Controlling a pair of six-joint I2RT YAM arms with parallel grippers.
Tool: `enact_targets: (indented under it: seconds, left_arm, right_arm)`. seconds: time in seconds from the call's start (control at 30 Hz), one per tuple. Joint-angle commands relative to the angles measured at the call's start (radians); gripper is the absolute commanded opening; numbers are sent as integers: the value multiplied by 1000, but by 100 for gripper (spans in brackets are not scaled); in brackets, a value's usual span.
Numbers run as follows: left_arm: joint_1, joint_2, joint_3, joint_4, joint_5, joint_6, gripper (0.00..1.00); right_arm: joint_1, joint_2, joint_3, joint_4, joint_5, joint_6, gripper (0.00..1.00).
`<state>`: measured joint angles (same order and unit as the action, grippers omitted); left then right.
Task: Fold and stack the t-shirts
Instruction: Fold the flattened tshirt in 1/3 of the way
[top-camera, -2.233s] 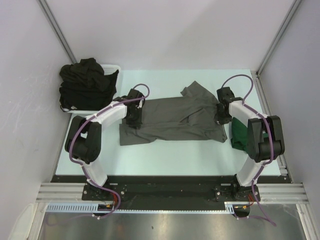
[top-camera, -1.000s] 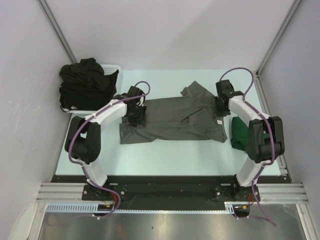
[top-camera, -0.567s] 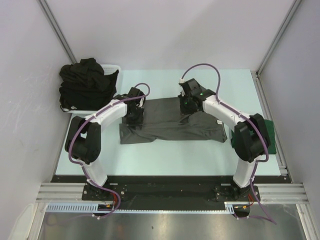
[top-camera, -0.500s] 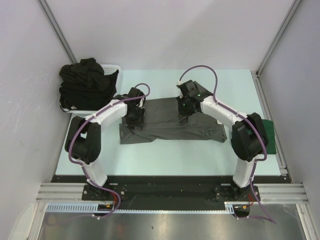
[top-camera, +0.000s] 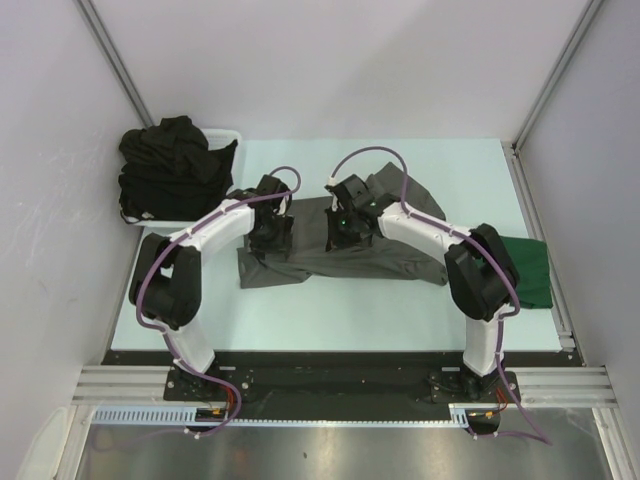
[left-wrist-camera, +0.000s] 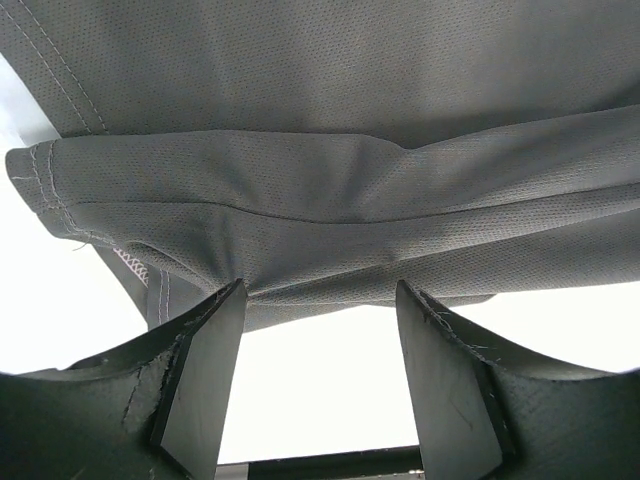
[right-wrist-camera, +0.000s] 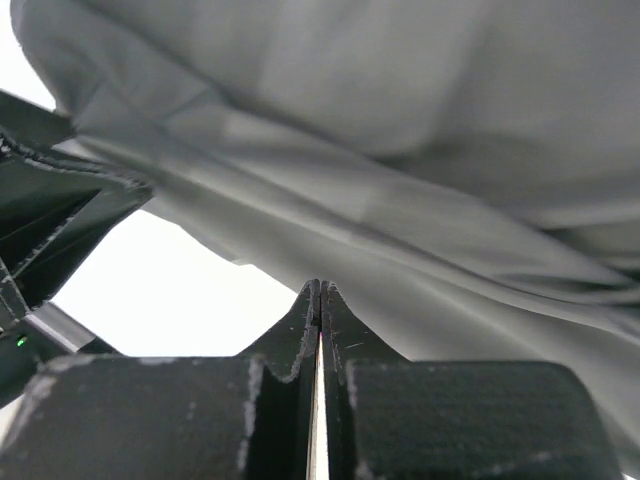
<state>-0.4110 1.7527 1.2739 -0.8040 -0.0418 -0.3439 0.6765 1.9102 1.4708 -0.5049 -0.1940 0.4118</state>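
Note:
A charcoal grey t-shirt (top-camera: 390, 262) lies spread across the middle of the table, its cloth (left-wrist-camera: 330, 200) filling the left wrist view. My left gripper (top-camera: 270, 238) stands at its left end, open (left-wrist-camera: 320, 290), with only bare table between the fingers and the hem just beyond the tips. My right gripper (top-camera: 343, 232) is over the shirt's middle, shut (right-wrist-camera: 320, 285), with nothing in its tips. A dark green t-shirt (top-camera: 528, 268) lies at the right edge. Black t-shirts (top-camera: 170, 165) are heaped at the back left.
The white basket (top-camera: 228, 135) under the black heap stands at the table's back left corner. Grey walls close in the table on the left, back and right. Both arm bases sit at the near edge.
My right gripper has swept left from the shirt's right end to its middle, uncovering the green shirt. The left gripper stayed put and its jaws opened wider.

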Motion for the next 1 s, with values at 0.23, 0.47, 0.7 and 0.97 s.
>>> enact_targets:
  seconds: [0.23,0.47,0.7,0.97]
  left_arm:
    - [-18,-42,48,31,26,-24,68]
    - [-31,-48,93,16,57,-21,68]
    - [-34,-44,122,0,72,-12,68]
    - [-35,-45,119,-6,79,-4,69]
  right_arm:
    - [44,39,16,42,-42,33,0]
    - [47,43,-10,19,36,-30,0]
    - [47,84,-10,8,119,-77,0]
    - [49,124,-4,-14,172,-100,0]
